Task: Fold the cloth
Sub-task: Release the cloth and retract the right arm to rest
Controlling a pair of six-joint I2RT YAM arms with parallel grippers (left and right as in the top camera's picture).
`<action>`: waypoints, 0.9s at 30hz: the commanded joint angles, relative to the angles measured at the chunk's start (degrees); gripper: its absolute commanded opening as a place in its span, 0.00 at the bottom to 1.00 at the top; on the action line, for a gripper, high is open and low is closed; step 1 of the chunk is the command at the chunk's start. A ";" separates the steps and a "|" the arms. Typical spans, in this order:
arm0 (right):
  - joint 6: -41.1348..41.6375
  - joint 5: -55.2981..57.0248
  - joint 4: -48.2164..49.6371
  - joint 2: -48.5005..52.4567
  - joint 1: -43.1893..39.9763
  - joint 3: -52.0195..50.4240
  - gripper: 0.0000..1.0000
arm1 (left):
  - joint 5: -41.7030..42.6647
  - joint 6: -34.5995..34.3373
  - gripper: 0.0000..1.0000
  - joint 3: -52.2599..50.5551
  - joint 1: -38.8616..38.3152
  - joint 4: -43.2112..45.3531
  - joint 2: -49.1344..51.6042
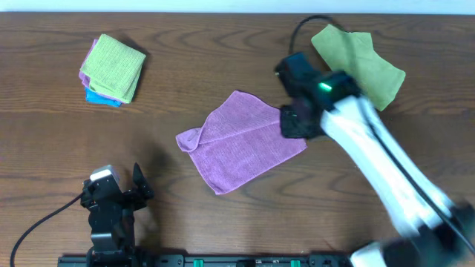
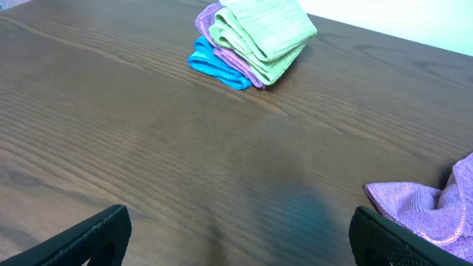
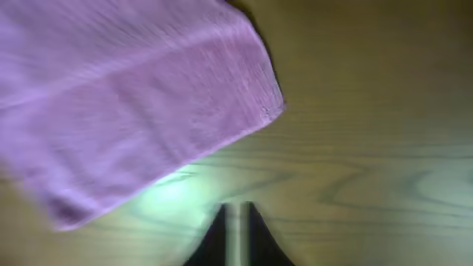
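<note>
Purple cloth [image 1: 241, 141] at table centre, partly folded, flap doubled over, left corner bunched. Right gripper [image 1: 295, 122] over cloth's 3 o'clock edge; wrist view blurred, jaws barely apart with thin gap, nothing between them, cloth lying free on wood just beyond the tips. Left gripper [image 1: 122, 185] at 7 o'clock, well apart from cloth, jaws spread wide, empty. Stack of folded cloths [image 1: 111, 69] at 10 o'clock, green on top, purple and blue under. Loose green cloth [image 1: 360, 63] at 2 o'clock, rumpled.
</note>
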 commanded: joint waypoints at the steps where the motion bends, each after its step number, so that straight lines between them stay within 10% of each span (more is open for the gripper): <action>1: -2.03 -2.51 -0.09 -9.88 0.76 0.22 0.38 | -0.81 0.00 0.95 -1.11 -0.13 -0.17 -0.33; 5: -3.67 -4.26 -0.59 -21.31 0.92 0.22 0.88 | -0.81 0.00 0.95 -1.11 -0.13 -0.17 -0.31; 27: -11.98 -17.33 -13.22 -42.88 0.96 0.22 0.96 | -0.81 0.00 0.95 -1.11 -0.13 -0.17 -0.33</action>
